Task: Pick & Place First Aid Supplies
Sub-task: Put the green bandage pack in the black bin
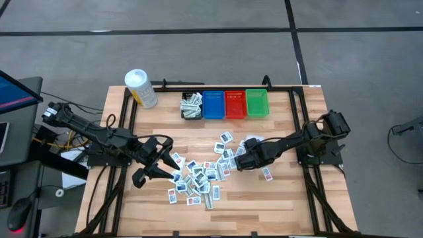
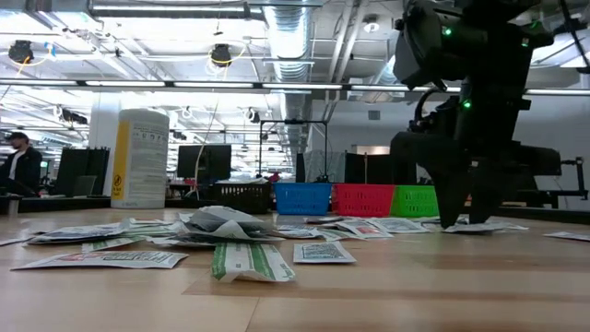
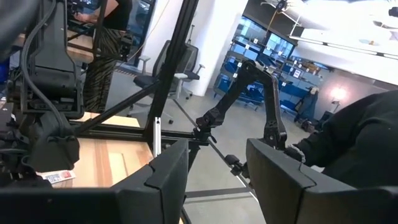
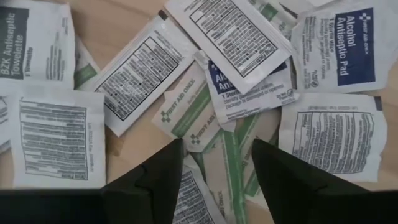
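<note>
Over the packets — right pincer released, empty | left pincer — released, beside them

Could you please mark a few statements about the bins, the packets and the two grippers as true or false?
1. The black bin holds packets. True.
2. The green bin sits between the blue and red ones. False: the red bin is in the middle, the blue bin beside the black.
3. The right gripper is over the packets, jaws open. True.
4. The left gripper carries a packet. False: its jaws are open and empty.
</note>
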